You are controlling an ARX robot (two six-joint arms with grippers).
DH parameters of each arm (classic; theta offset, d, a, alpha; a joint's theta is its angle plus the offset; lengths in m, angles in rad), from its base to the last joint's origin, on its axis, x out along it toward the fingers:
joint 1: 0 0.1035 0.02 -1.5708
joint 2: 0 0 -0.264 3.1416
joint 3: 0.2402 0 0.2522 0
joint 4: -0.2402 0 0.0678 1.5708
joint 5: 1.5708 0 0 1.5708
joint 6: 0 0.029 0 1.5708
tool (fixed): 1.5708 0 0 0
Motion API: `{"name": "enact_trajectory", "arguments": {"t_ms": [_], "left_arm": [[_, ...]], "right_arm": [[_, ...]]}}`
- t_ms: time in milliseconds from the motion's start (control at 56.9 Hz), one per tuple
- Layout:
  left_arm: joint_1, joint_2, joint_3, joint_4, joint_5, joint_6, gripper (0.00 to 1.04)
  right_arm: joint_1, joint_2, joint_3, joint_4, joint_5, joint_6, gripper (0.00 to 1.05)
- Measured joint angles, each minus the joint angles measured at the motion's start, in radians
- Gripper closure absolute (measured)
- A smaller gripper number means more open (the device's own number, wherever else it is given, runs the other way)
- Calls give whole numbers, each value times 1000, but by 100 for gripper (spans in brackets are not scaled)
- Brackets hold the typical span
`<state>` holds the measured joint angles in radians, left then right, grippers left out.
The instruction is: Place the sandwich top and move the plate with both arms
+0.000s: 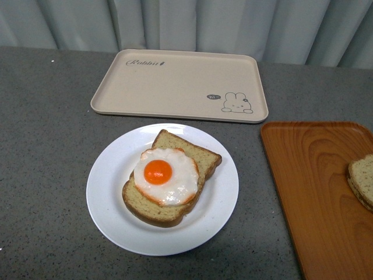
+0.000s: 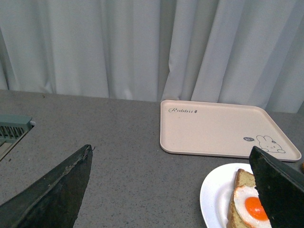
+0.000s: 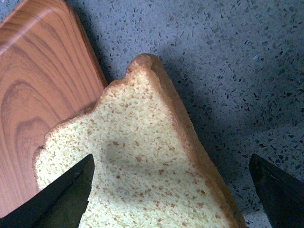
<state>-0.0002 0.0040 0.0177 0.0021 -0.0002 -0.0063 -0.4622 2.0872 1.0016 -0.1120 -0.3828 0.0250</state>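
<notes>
The sandwich top (image 1: 362,179), a tan speckled slice with brown crust, lies on the orange wood-grain tray (image 1: 315,186) at the right edge of the front view. In the right wrist view it (image 3: 142,161) fills the space below my open right gripper (image 3: 171,156), with one finger on each side and apart from it. The white plate (image 1: 108,192) holds a squarish bread slice (image 1: 175,149) with a fried egg (image 1: 166,175) on it. My left gripper (image 2: 170,149) is open and empty over the counter beside the plate (image 2: 213,194). Neither arm shows in the front view.
A beige rabbit-print tray (image 1: 175,81) lies behind the plate, in front of a pale curtain. The grey speckled counter (image 1: 46,146) spreads to the plate's left. In the right wrist view the slice shows over the orange tray's edge (image 3: 42,71) and the counter.
</notes>
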Motion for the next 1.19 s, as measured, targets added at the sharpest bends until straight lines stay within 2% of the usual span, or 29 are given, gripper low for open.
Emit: {"name": "enact_trajectory", "arguments": {"t_ms": [176, 211, 421, 650, 702, 948, 1194], "left_arm": [[0, 0, 0, 0, 0, 0, 6], [0, 0, 0, 0, 0, 0, 6], [0, 0, 0, 0, 0, 0, 6], [0, 0, 0, 0, 0, 0, 6], [0, 0, 0, 0, 0, 0, 6], [0, 0, 0, 0, 0, 0, 6], [0, 0, 0, 0, 0, 0, 6]], "right_arm": [[0, 2, 0, -6, 15, -1, 12], [0, 2, 0, -6, 16, -2, 21], [1, 2, 0, -6, 16, -2, 50], [-2, 2, 2, -6, 17, -3, 96], [-2, 2, 2, -5, 16, -3, 103], [-2, 0, 2, 10, 6, -2, 103], [10, -85, -11, 46, -103, 61, 103]]}}
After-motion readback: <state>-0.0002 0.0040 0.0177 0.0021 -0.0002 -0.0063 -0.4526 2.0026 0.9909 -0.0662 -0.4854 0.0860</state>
